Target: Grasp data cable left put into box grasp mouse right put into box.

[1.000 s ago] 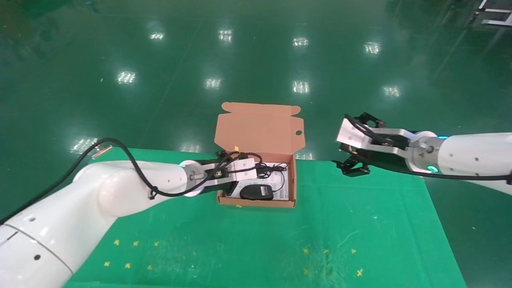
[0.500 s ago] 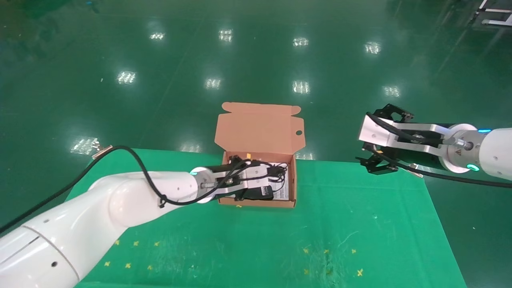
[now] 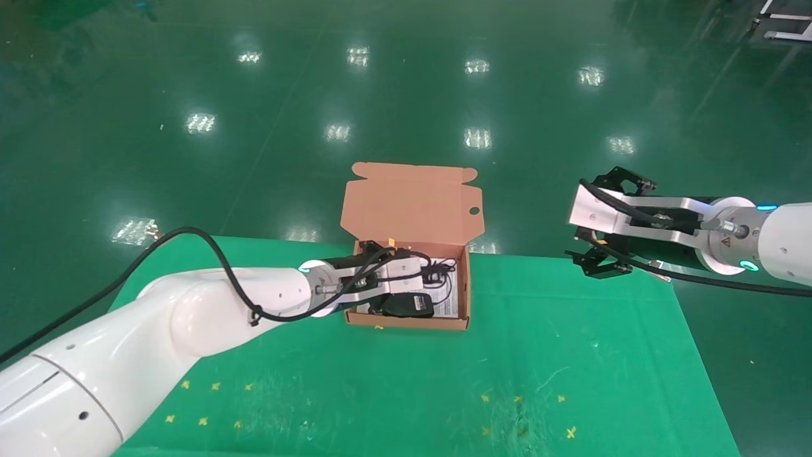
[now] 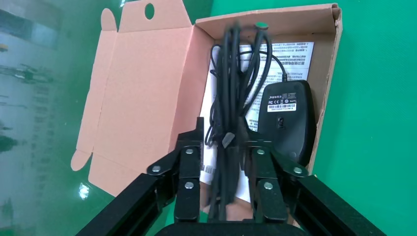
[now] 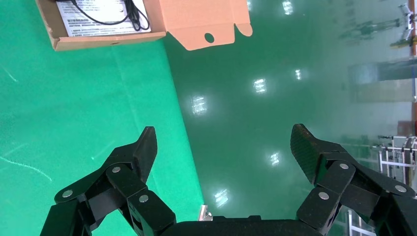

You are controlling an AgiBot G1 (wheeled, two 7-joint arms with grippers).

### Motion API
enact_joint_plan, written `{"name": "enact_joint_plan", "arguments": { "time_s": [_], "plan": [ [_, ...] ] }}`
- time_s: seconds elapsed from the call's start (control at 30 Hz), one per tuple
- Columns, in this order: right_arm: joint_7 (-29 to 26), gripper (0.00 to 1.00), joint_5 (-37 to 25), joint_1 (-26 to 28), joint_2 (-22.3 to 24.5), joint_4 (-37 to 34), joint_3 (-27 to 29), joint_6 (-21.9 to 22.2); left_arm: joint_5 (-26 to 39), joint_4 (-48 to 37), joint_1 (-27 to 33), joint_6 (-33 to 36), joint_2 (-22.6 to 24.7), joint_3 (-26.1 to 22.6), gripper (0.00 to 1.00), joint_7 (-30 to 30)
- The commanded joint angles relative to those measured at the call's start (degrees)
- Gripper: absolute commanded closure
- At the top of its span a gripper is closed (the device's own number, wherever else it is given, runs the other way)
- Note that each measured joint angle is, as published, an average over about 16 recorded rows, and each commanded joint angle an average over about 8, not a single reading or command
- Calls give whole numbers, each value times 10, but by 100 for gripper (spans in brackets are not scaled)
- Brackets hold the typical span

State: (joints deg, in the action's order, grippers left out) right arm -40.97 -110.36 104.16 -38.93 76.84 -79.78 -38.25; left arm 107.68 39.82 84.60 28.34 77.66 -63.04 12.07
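The orange-brown box (image 3: pixel 406 321) stands at the far edge of the green mat with its lid (image 3: pixel 412 200) up. Inside, the black mouse (image 3: pixel 409 306) (image 4: pixel 287 118) lies label up on a white sheet (image 4: pixel 295 54). The data cable (image 4: pixel 231 93) runs lengthwise into the box beside the mouse, and some of its loops (image 3: pixel 438 270) show past my left wrist. My left gripper (image 3: pixel 394 293) (image 4: pixel 226 140) hovers over the box's left part. Its fingers straddle the bundle with a sliver of white sheet visible on each side. My right gripper (image 3: pixel 596 260) (image 5: pixel 223 130) hangs open and empty over the mat's far right edge.
The box's low walls (image 4: pixel 325 73) and raised lid (image 4: pixel 142 93) are near my left gripper. The box (image 5: pixel 108 42) lies well off from the right gripper. Green mat (image 3: pixel 444 381) with small yellow marks spreads in front, and glossy green floor (image 3: pixel 406 95) lies beyond.
My left gripper has shifted slightly right over the box with the cable, staying at about the same height. My right arm pulled back to the right, then stayed still.
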Motion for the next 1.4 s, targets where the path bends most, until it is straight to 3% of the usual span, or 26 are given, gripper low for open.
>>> {"name": "enact_joint_plan", "arguments": {
  "time_s": [0.03, 0.4, 0.7, 1.4],
  "plan": [
    [0, 0, 1, -1, -1, -2, 0, 2, 1, 0, -2, 1, -1, 2, 0, 0],
    [17, 0, -6, 23, -5, -11, 13, 18, 7, 55, 44, 4, -54, 21, 0, 47],
    [44, 0, -22, 42, -9, -10, 25, 1, 14, 59, 63, -7, -67, 38, 0, 65],
    [134, 0, 223, -120, 7, -18, 238, -165, -219, 156, -38, 194, -192, 189, 0, 38]
  ]
}}
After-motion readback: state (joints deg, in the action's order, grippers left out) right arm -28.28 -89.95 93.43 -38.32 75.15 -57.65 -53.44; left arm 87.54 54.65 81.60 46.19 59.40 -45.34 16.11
